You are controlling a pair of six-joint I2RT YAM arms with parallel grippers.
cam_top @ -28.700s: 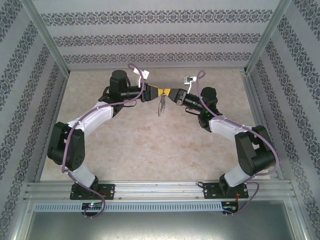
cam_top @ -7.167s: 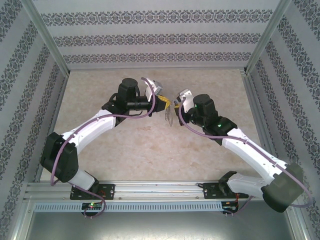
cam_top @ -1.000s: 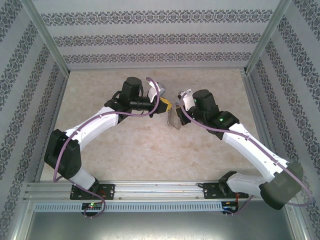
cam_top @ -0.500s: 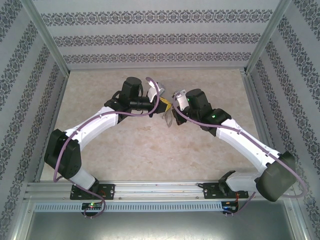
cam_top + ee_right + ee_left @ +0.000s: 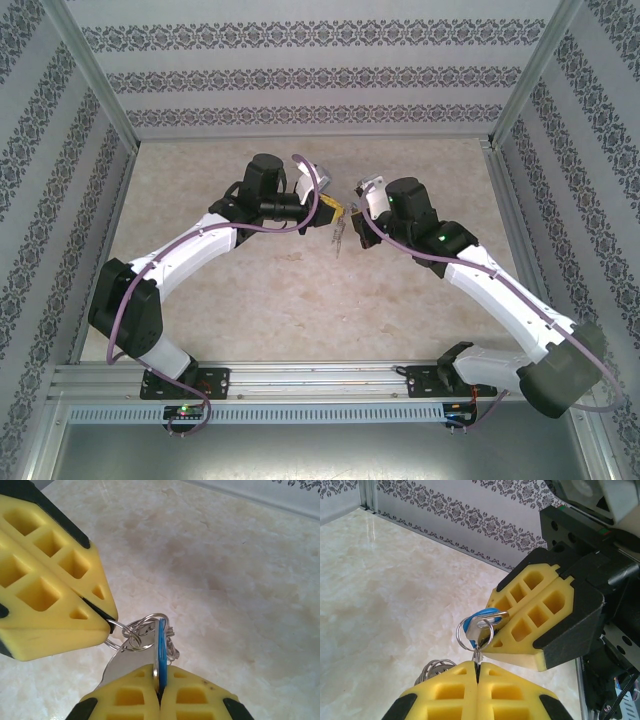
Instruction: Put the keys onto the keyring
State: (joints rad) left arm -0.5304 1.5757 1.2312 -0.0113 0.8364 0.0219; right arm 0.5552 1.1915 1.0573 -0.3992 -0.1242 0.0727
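The two grippers meet tip to tip above the middle of the table. My right gripper [image 5: 159, 676] is shut on the blue head of the small silver key [image 5: 161, 647]. My left gripper [image 5: 478, 664] is shut on a thin wire of the keyring [image 5: 476, 652]. In the right wrist view the left fingers [image 5: 60, 605] pinch a wire loop of the keyring [image 5: 120, 627], whose coils sit around the key's head. From above, the left gripper [image 5: 328, 210] and right gripper [image 5: 353, 213] almost touch, and the keyring [image 5: 340, 238] hangs below them. The key [image 5: 487, 616] pokes out of the right fingers [image 5: 540, 615].
A flat silver tag [image 5: 122, 662] hangs beside the key among the rings. More wire coils [image 5: 434, 669] dangle under the left fingers. The marble tabletop [image 5: 300, 300] lies well below. Patterned walls and an aluminium frame [image 5: 300, 375] enclose the space.
The right arm leaned left toward the left gripper half a second ago and has swung back right. The hanging keyring has turned from broad to edge-on. The left arm stayed still during that swing.
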